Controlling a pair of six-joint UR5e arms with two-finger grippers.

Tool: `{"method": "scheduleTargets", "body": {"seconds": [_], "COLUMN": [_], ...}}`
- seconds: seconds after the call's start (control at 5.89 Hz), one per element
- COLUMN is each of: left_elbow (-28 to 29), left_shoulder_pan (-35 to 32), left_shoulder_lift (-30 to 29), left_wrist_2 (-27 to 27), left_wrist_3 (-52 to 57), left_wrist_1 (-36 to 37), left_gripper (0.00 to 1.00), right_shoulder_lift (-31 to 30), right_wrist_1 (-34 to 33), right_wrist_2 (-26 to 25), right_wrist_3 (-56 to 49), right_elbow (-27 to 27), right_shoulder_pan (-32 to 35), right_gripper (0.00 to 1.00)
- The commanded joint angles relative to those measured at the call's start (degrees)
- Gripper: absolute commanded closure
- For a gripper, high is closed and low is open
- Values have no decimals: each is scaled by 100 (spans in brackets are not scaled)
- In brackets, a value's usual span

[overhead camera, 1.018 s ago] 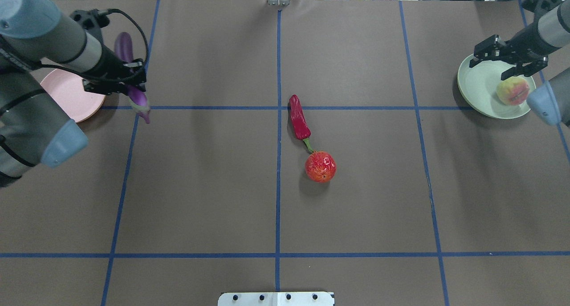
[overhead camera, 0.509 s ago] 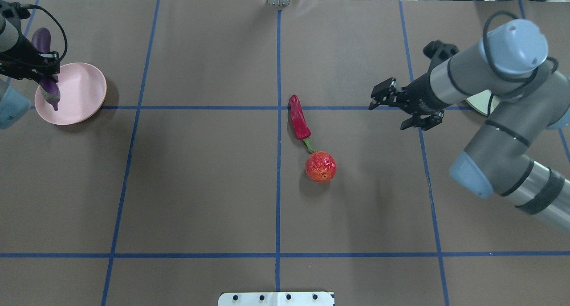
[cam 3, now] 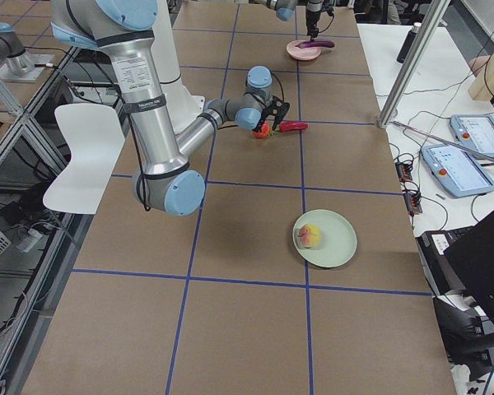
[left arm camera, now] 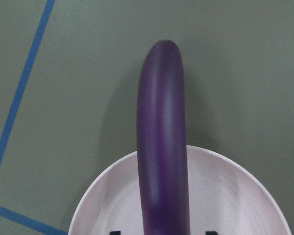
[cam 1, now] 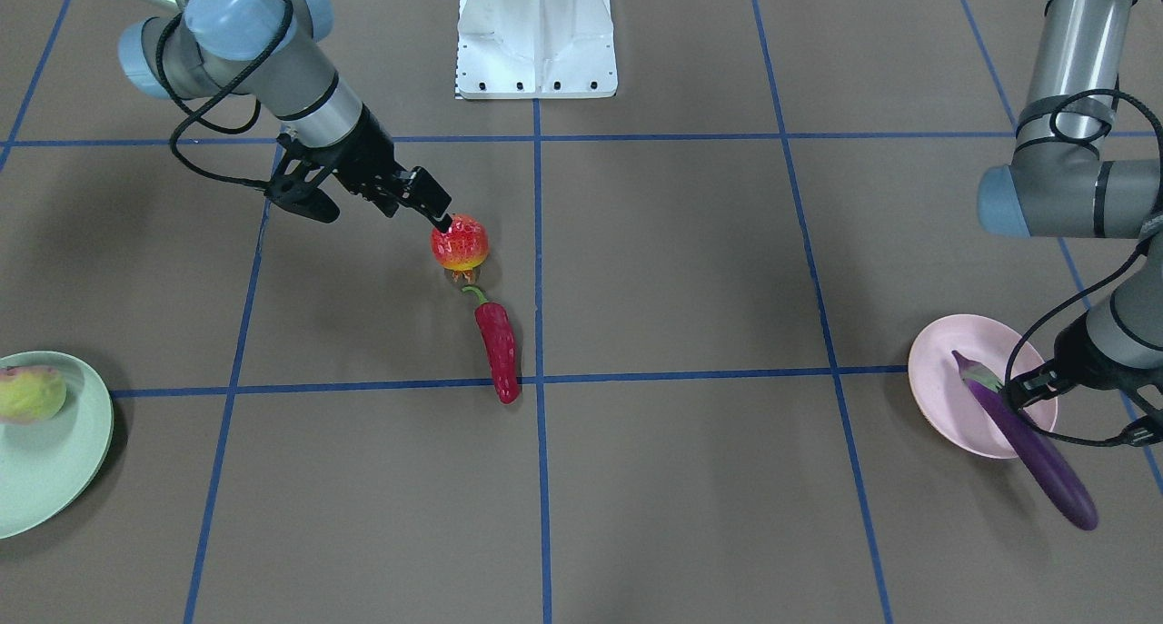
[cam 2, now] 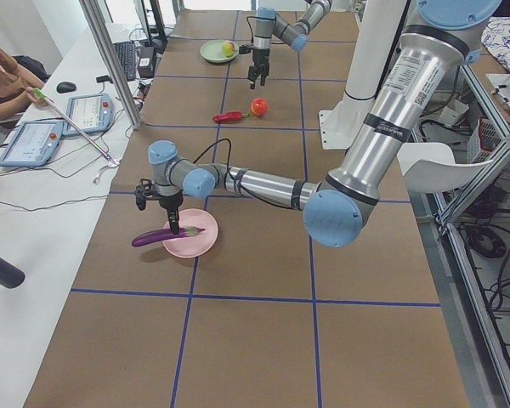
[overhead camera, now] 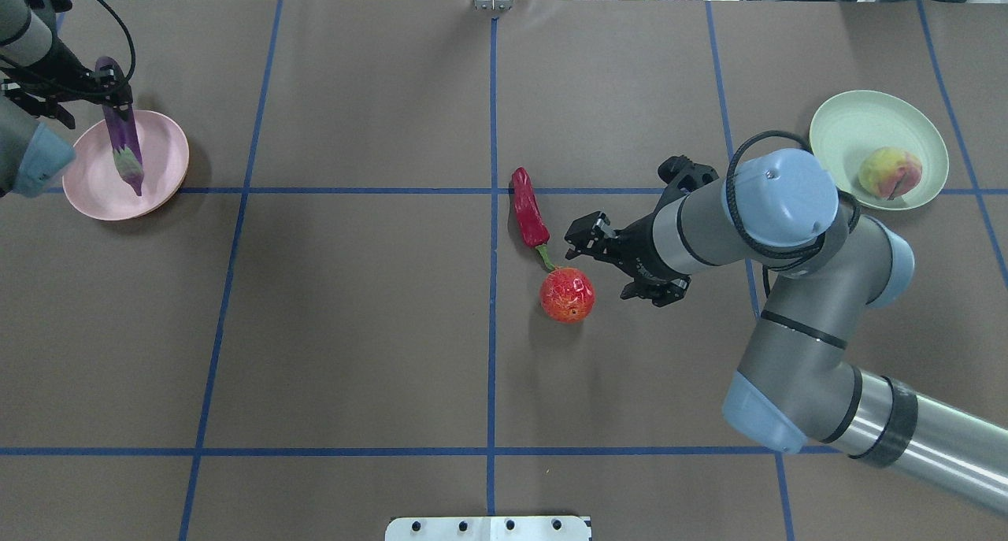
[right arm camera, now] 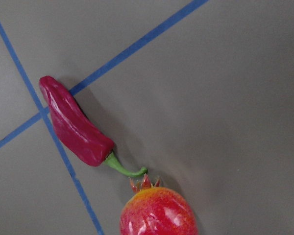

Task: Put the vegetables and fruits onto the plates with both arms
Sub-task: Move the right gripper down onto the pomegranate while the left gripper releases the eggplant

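Observation:
My left gripper [overhead camera: 110,88] is at the far left, opening to release the purple eggplant [overhead camera: 122,135]. The eggplant's cap end lies in the pink plate [overhead camera: 161,151] and its tail sticks out past the rim [left arm camera: 162,147]. My right gripper [overhead camera: 610,265] is open and empty, just right of the red-orange pomegranate [overhead camera: 566,294] and a little above it. The red chili [overhead camera: 529,208] lies with its green stem touching that fruit [right arm camera: 159,213]. The peach [overhead camera: 890,173] sits in the mint green plate [overhead camera: 846,124] at the far right.
The white base block [overhead camera: 488,528] is at the near table edge. Blue tape lines [overhead camera: 491,210] cross the brown table. The right arm's elbow [overhead camera: 780,198] hangs over the table between the fruit and the green plate.
My right gripper left the peach on the green plate and swung to the pomegranate at the centre. My left arm carried the eggplant to the pink plate and lowered it there.

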Motion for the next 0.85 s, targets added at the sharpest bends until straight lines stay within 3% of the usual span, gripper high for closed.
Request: {"method": "scheduleTargets", "body": {"seconds": [0.0,0.17,0.51,0.68], "left_elbow": [-392,-455,-1032,-1096], "left_shoulder_pan": [21,65,799,1317], "left_shoulder_lift": [-67,-58,-111,-520], "left_wrist_2": [-533,-544,-456,-377], "left_wrist_3": [-628,-700,-1714,-2504], "left_wrist_1": [-15,-24,29,46], "left_gripper": [0,0,0,0], "right_shoulder_lift": [152,300,451,451], "right_wrist_1": [-287,-314,-314,-306], "right_wrist_2": [-562,-642,-748,-757], "right_wrist_3": [69,69,78,78], "right_elbow": [-36,-237,-485,-581], "right_shoulder_pan": [-456,-476,-476,-476], "right_gripper": [0,0,0,0]}}
